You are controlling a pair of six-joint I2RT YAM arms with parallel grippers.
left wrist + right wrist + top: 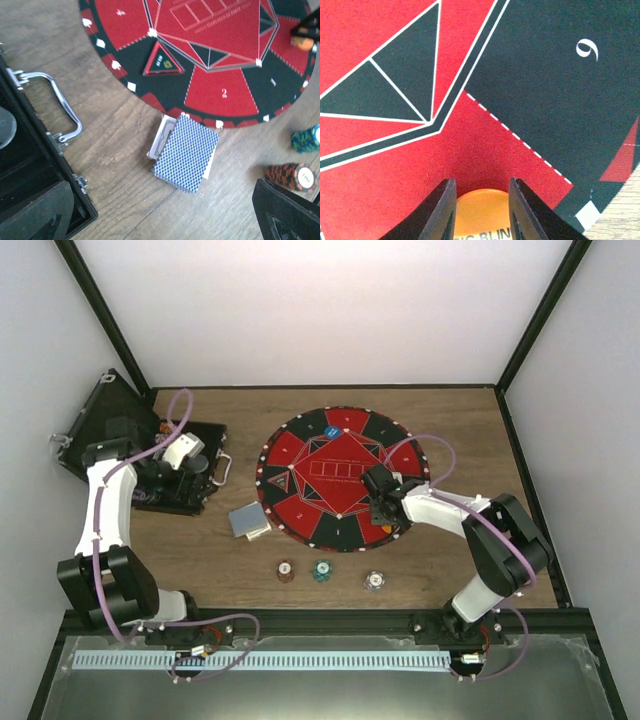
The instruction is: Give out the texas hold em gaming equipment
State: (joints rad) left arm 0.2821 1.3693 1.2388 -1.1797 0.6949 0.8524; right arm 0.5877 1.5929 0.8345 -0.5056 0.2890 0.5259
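Observation:
A deck of blue-backed cards (pixel 247 522) lies on the wooden table by the near-left rim of the red-and-black mat (pixel 300 455); it also shows in the left wrist view (pixel 186 152). Brown (pixel 286 569), green (pixel 322 570) and white (pixel 374 581) chip stacks stand in a row nearer the arms. A blue chip (pixel 332 432) lies on the mat's far part. My right gripper (pixel 380 505) is low over the mat's near-right part, its jaws opening around an orange "BIG BLIND" chip (pixel 480 215). My left gripper (pixel 195 478) hovers open and empty above the case edge, left of the deck.
A black hinged case (pixel 110 415) lies open at the far left, its metal handle (pixel 60 100) pointing toward the mat. A triangular black marker (pixel 161 61) lies on the mat's left part. Dark frame posts rise at the table's back corners.

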